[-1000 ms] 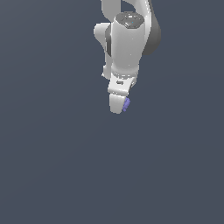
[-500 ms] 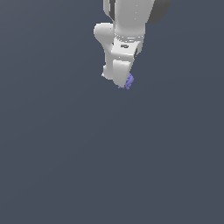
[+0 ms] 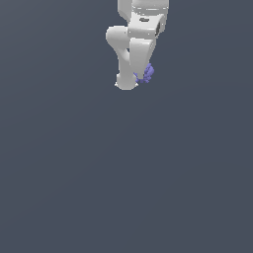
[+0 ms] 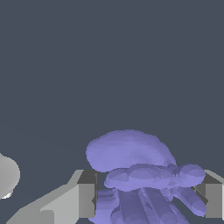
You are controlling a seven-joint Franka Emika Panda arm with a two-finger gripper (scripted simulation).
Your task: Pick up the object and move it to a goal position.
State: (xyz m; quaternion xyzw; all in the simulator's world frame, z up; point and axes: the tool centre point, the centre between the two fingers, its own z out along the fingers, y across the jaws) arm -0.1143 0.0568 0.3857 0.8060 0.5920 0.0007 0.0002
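Open room: plain dark grey all around, wide and bare below the arm and out to both edges of the exterior view.
Arm (image 3: pixel 129 42): one, white, hanging in from the top edge of the exterior view.
Gripper (image 3: pixel 137 79): one, and it's clamped on the object, a finger (image 4: pixel 83 194) pressed to each side in the wrist view.
Object (image 3: pixel 146 73): one small purple-blue lumpy clump, up high between the fingertips, poking out toward the exterior view's right.

Lumpy clump (image 3: pixel 146 74) (image 4: pixel 140 175) sits between the two fingers of the gripper (image 3: pixel 136 79) (image 4: pixel 146 197), protruding toward exterior view's right, below the arm (image 3: pixel 141 29).
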